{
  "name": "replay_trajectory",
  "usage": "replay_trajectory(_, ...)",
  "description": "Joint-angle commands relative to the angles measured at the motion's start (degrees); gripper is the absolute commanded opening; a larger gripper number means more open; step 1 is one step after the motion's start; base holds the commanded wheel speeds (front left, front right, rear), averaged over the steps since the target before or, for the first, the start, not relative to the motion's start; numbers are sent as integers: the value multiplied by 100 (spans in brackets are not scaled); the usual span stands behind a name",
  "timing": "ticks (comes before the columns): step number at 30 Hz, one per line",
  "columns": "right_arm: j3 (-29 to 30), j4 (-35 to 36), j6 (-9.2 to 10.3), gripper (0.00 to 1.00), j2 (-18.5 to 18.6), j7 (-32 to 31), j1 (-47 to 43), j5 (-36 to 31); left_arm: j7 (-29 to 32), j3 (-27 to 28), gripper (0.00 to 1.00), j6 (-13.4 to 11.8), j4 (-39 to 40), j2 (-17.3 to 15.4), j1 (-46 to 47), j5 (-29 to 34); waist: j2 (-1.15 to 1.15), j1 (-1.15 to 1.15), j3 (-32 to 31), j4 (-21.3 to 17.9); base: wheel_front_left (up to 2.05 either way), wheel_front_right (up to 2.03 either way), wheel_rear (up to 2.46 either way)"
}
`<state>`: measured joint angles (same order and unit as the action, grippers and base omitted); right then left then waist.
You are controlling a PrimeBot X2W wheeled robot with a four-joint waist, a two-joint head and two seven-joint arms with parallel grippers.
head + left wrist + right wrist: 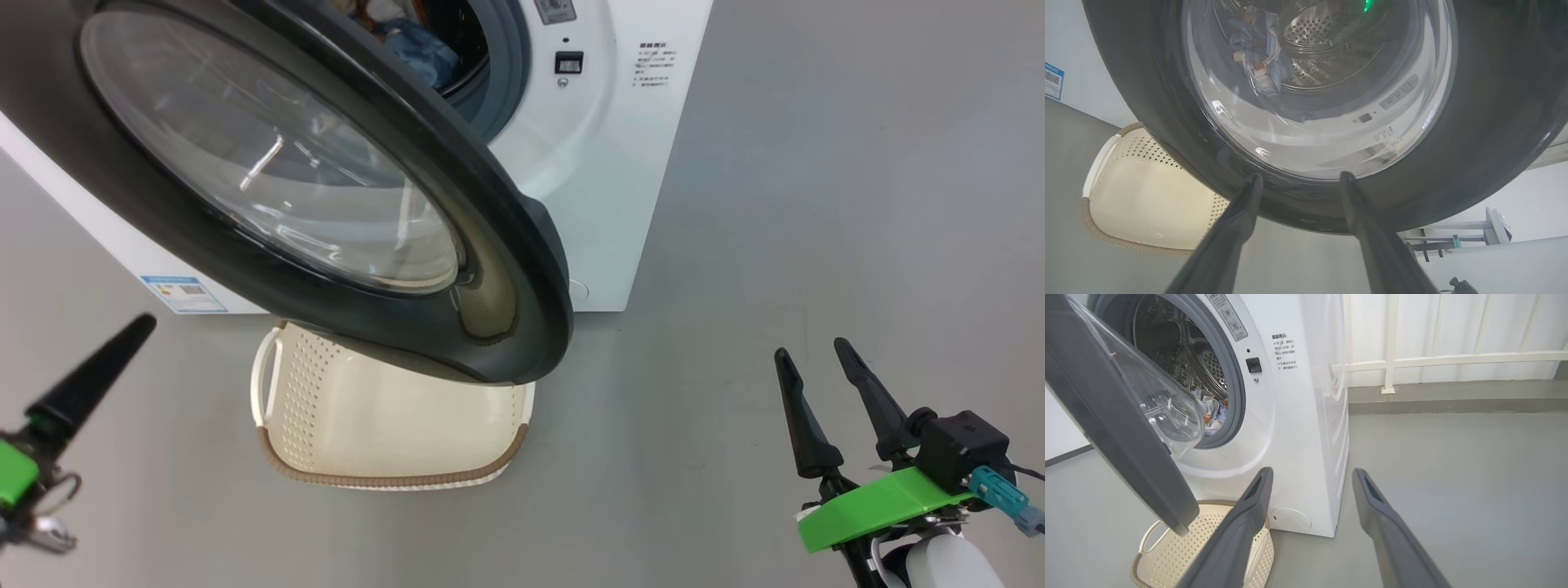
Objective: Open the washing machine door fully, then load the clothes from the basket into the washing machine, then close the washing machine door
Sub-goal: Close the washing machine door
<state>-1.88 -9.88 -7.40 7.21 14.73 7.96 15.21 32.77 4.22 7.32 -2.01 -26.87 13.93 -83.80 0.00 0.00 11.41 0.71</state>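
- Nearest, the door [522, 245] hangs half open above the basket [384, 479], which looks empty where it shows. The clothes [416, 49] lie inside the machine [604, 163], so closing is probably the step left. The right gripper [812, 351] stands low, fingers wide, holding nothing.
- From the left wrist, the left gripper [1300, 176] faces the door's outer side, fingers wide and empty, well placed to push it shut.
- From the right wrist, the clothes sit inside the opening, clear of the door.

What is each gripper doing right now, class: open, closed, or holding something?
Left gripper: open, holding nothing.
Right gripper: open, holding nothing.
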Motion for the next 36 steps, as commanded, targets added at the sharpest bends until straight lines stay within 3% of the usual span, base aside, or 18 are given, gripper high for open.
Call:
replay_trajectory(1, -140, 130, -9, 100, 43, 27, -83, 70, -179, 205, 100, 17, 174, -290, -9, 57, 0, 0, -4, -14, 0, 0, 0)
replay_trajectory(9, -58, 120, -9, 100, 66, 27, -148, 92, -1597, -360, 100, 17, 250, -322, -671, 295, 0, 0, -45, -58, 0, 0, 0)
replay_trajectory(21, 42, 86, -9, 100, 82, 27, -222, 117, -4182, -2112, 100, 17, -178, -734, -985, 867, 0, 0, -144, -125, 0, 0, 0)
replay_trajectory(26, 98, 71, -9, 100, 75, 27, -252, 127, -4728, -2686, 100, 17, -664, -887, -866, 1253, 0, 0, -183, -181, 0, 0, 0)
replay_trajectory(28, 134, 68, -9, 100, 66, 27, -270, 131, -4767, -2683, 100, 17, -890, -848, -799, 1552, 0, 0, -194, -199, 0, 0, 0)
replay_trajectory(36, 238, 71, -9, 100, 60, 27, -345, 148, -4775, -1681, 100, 17, -1081, -71, -884, 3178, 0, 0, -197, -277, 0, 0, 0)
